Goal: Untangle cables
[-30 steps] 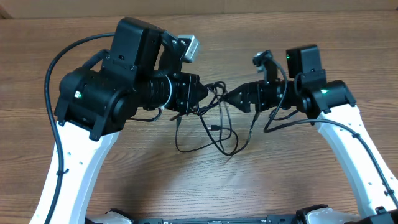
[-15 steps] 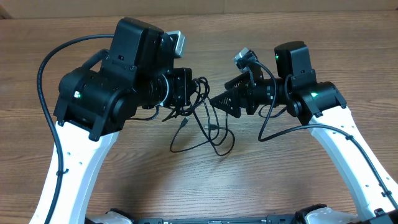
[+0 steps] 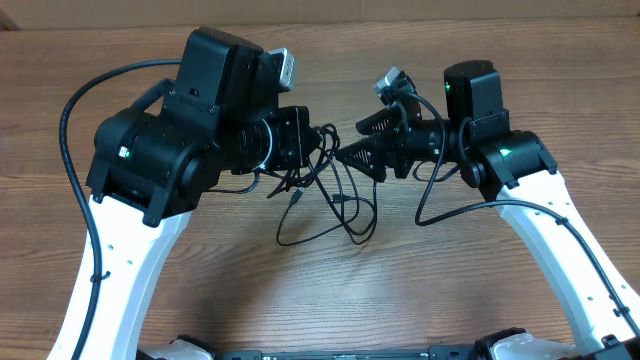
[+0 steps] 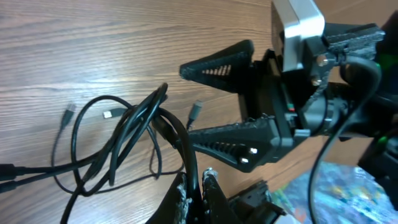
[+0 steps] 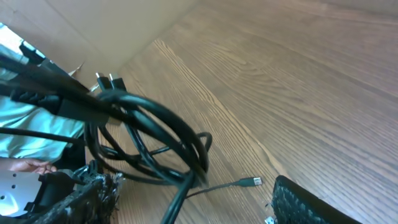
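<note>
The cables (image 4: 137, 118) hang over the middle of the bench (image 3: 430, 300), between the left arm (image 3: 180, 150) on the left and the right arm (image 3: 500, 160) on the right. Their far end runs into the left jaws, and their loops hang in the air below the jaws. The right jaws stand just right of the bunch, above a plug tip (image 5: 252, 182) hanging over the bench.
</note>
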Available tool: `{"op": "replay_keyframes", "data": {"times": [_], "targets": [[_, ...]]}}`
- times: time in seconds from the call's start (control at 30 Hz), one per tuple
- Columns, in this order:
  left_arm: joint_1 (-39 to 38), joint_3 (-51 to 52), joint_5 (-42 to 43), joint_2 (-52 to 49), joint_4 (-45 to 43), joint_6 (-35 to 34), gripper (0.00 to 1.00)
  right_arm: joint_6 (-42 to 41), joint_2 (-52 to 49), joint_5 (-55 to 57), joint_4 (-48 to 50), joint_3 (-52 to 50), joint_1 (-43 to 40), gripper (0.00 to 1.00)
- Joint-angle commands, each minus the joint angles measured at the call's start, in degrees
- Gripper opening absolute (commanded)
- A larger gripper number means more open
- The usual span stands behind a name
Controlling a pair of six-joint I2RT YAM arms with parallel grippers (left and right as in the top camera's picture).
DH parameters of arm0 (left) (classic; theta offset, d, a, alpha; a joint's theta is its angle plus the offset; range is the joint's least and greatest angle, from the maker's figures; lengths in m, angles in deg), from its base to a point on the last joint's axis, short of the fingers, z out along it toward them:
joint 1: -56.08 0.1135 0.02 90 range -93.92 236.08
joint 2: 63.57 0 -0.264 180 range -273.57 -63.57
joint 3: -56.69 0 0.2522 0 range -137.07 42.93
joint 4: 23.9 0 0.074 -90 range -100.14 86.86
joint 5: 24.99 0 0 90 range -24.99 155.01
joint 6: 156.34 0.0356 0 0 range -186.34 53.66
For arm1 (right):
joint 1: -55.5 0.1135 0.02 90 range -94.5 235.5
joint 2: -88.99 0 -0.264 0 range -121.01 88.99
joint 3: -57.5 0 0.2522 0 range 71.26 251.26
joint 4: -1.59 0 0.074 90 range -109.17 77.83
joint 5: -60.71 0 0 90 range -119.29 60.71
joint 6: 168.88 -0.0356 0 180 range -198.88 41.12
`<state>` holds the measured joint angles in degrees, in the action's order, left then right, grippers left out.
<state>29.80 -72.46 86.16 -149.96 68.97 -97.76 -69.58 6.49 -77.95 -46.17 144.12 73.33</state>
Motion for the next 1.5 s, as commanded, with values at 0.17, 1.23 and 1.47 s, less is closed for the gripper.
{"op": "replay_keyframes", "data": {"times": [0.17, 1.23, 1.47], "targets": [[-0.2, -1.4, 4.0, 0.3, -2.9, -3.4, 0.04, 0.6, 0.3, -0.5, 0.8, 1.0, 0.2, 0.77], [-1.7, -1.4, 13.4, 0.2, -14.6, -14.0, 0.04, -4.6, 0.2, -1.8, 10.8, 1.0, 0.3, 0.07], [-1.2, -1.4, 13.4, 0.3, -12.7, -10.5, 0.04, -5.0, 0.2, 5.8, 9.0, 1.0, 0.0, 0.04]]}}
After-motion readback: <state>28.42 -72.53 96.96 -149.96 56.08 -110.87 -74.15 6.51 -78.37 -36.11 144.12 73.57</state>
